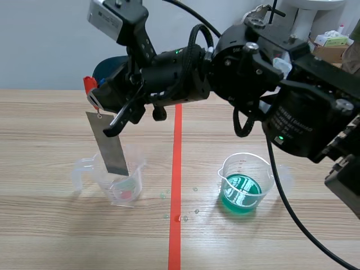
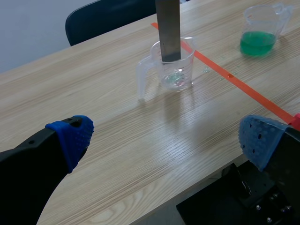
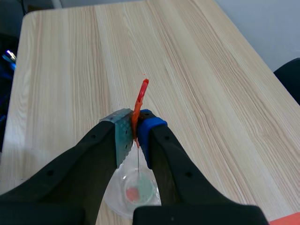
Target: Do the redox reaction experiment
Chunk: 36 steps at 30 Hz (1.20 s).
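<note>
green liquid point(image 1: 242, 194), grey strip point(image 1: 109, 147), orange tag point(image 3: 139, 99)

The right black arm point(image 1: 236, 62) comes in from the right, raised off the table, and stretches level to a spot above the clear plastic handled cup point(image 1: 118, 183); its wrist tips the right jaws down toward that cup; these jaws are closed, the grey-green pad point(image 3: 123, 136) and the blue pad point(image 3: 149, 133) pinching a thin orange-red clip point(image 3: 139, 101) straight over the cup's mouth; a flat grey metal strip point(image 1: 108, 143) hangs below the clip into the cup. The left jaws stand wide apart and hold nothing; their blue pads point(image 2: 72, 136) sit high and well short of the cup, which lies far ahead of them.
</note>
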### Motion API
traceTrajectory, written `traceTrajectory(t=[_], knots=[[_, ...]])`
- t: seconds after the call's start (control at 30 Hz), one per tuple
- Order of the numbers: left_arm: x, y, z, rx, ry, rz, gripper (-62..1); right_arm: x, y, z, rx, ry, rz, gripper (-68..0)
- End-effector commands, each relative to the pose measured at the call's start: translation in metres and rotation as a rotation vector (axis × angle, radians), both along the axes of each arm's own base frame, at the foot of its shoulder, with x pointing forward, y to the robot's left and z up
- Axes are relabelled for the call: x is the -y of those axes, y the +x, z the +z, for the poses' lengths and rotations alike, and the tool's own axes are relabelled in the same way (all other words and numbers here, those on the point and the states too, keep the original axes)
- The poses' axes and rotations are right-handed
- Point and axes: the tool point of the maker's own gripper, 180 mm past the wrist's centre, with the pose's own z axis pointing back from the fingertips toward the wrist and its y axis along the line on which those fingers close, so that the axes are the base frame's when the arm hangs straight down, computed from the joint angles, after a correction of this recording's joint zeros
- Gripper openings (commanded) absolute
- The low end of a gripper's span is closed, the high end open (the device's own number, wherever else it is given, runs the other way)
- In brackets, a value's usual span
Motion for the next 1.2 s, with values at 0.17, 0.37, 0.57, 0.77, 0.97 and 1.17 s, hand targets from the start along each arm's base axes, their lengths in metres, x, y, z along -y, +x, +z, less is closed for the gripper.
traceTrajectory(t=[0.17, 0.37, 0.57, 0.77, 0.97, 1.17], knots=[[0.002, 0.002, 0.005, 0.023, -0.015, 0.003, 1.4, -0.005, 0.007, 0.004, 0.073, 0.036, 0.004, -66.9], [0.002, 0.002, 0.005, 0.023, -0.015, 0.003, 1.4, -0.008, 0.011, -0.014, 0.095, 0.001, 0.003, -66.9], [0.002, 0.002, 0.005, 0.023, -0.015, 0.003, 1.4, -0.006, 0.013, -0.019, 0.136, -0.034, 0.003, -66.9], [0.002, 0.002, 0.005, 0.023, -0.015, 0.003, 1.4, -0.006, 0.013, -0.020, 0.139, -0.036, 0.004, -66.9], [0.002, 0.002, 0.005, 0.023, -0.015, 0.003, 1.4, -0.005, 0.014, -0.021, 0.148, -0.049, 0.004, -66.9], [0.002, 0.002, 0.005, 0.023, -0.015, 0.003, 1.4, -0.007, 0.006, -0.024, 0.150, -0.063, 0.054, -66.9]])
